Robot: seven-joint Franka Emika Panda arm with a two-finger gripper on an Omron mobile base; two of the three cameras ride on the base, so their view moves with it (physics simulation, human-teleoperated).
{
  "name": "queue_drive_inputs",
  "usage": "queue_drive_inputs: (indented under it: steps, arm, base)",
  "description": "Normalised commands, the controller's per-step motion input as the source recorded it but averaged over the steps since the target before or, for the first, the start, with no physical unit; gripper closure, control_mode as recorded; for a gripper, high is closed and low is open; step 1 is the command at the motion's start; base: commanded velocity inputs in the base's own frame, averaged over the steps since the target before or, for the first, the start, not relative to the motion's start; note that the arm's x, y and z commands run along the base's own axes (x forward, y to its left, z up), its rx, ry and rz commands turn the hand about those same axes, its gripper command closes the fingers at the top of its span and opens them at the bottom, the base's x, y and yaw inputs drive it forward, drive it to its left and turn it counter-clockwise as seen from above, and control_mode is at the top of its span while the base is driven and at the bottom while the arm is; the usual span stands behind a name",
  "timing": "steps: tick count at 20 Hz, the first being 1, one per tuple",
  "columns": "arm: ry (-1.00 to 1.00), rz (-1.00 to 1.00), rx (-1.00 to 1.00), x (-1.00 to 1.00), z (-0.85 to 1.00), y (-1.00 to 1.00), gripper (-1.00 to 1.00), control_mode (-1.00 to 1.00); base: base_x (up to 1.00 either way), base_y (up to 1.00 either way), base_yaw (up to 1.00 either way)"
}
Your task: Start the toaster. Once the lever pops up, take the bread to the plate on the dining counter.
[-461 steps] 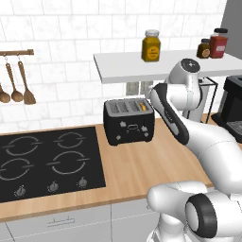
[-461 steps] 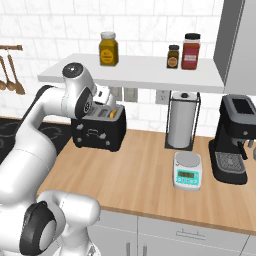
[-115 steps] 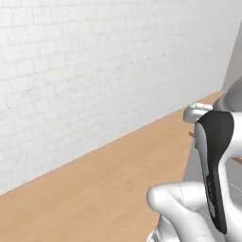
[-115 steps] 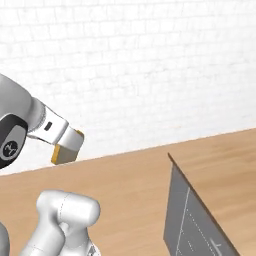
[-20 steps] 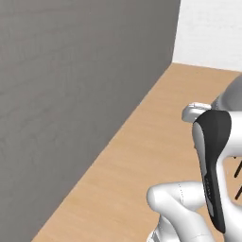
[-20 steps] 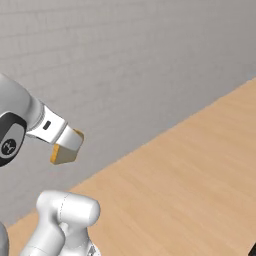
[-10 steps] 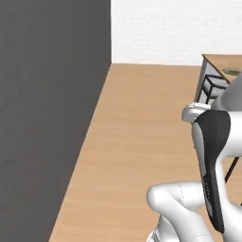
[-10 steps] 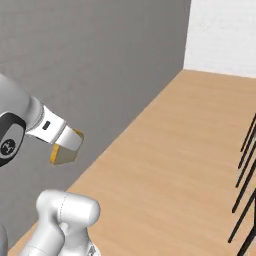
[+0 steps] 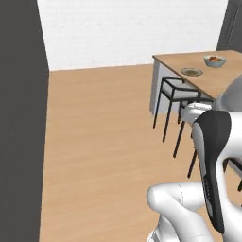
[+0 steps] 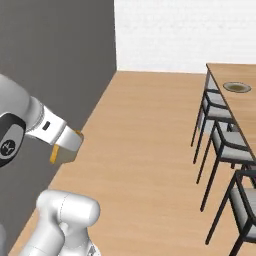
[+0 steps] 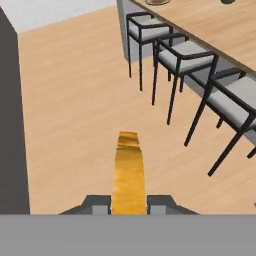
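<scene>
Fingers (image 11: 100, 206) are clenching the bread (image 11: 128, 175) between them, the 2 dark tips standing on either side of the slice with its orange-tan crust edge pointing away from the hand. From the right side of the base, the gripper (image 10: 62, 150) is hanging out at the end of the white arm with a bit of yellow-orange showing under it, well above the wooden floor.

What is changing is the whole outlook: half a second ago the cameras were looking mostly at a dark grey wall and a strip of floor, and now the base is swinging round so that the dining counter (image 9: 227, 80) is coming into sight, with the plate (image 9: 192, 72) lying on it and a white bowl of fruit (image 9: 214, 60) just beyond. The grip on the slice is staying as it was through the turn.

Black-framed chairs (image 11: 185, 52) are lining the near side of the counter, between the robot and the plate. I judge the toasting part finished and the carry well under way; the base is still well apart from the counter, so it needs to close in and reach over the chairs before the slice can go down.
</scene>
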Motion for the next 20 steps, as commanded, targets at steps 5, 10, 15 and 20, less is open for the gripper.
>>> queue_drive_inputs:
  steps: [5,10,15,20]
  arm:
    - [0.00,0.00,0.00,0.00,0.00,0.00,1.00,1.00]
    - [0.00,0.00,0.00,0.00,0.00,0.00,1.00,1.00]
    - [0.00,0.00,0.00,0.00,0.00,0.00,1.00,1.00]
    - [0.00,0.00,0.00,0.00,0.00,0.00,1.00,1.00]
  base:
    - [1.00,0.49,-0.51]
    - [1.00,0.50,-0.49]
    - [0.99,0.56,-0.48]
    - [0.90,0.67,-0.47]
